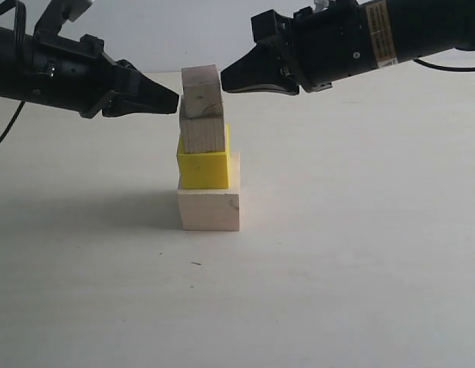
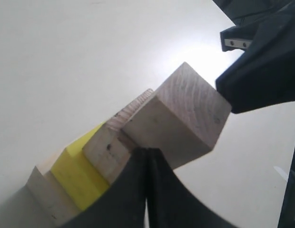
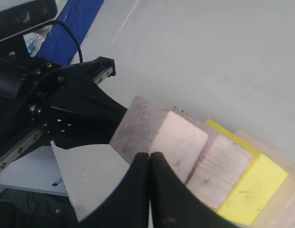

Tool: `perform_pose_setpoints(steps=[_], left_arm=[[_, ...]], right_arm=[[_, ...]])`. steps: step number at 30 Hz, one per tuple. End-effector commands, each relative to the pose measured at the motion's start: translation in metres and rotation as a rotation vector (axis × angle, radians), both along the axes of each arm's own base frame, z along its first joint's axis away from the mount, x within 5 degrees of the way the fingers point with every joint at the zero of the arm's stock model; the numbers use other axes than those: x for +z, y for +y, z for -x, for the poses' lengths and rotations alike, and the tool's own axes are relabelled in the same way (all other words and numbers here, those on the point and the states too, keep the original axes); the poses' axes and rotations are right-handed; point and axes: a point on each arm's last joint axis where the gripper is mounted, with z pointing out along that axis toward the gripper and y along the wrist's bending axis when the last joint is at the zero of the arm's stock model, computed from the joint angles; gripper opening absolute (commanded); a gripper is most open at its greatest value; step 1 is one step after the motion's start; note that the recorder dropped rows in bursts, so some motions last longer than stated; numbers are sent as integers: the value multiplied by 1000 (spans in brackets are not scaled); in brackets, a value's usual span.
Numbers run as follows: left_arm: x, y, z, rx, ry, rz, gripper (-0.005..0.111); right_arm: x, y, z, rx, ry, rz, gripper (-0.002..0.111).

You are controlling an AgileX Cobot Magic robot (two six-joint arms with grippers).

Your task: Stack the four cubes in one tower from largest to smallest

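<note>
The four cubes stand as one tower in the exterior view: pale whitish base [image 1: 209, 208], yellow cube [image 1: 203, 165], tan cube [image 1: 203, 134] and a smaller top cube [image 1: 201, 90], which sits slightly twisted. My left gripper [image 1: 175, 98] is shut, its tip against the top cube's left side. My right gripper [image 1: 224, 79] is shut too, its tip at that cube's right side. In the left wrist view the shut left gripper [image 2: 147, 151] meets the top cube [image 2: 185, 118]. In the right wrist view the shut right gripper [image 3: 150, 156] touches the top cube [image 3: 159, 135]. Neither holds anything.
Both arms hang over the white table [image 1: 360, 253] on either side of the tower. A black cable [image 1: 8, 126] trails from the left arm. A blue sheet [image 3: 76, 28] and a dark camera bar [image 3: 24, 16] lie beyond the left arm.
</note>
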Motion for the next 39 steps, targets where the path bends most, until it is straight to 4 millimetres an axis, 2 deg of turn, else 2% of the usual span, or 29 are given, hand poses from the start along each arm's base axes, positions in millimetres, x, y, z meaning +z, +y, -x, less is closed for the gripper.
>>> perform_pose_setpoints(steps=[1, 14, 22, 39], left_arm=[[5, 1, -1, 9, -14, 11, 0], [13, 2, 2, 9, -37, 18, 0], [13, 2, 2, 8, -36, 20, 0], [13, 1, 2, 11, -35, 25, 0]], right_arm=[[5, 0, 3, -4, -12, -6, 0], [4, -1, 1, -26, -19, 4, 0], [-16, -6, 7, -66, 31, 46, 0], [-15, -6, 7, -53, 19, 45, 0]])
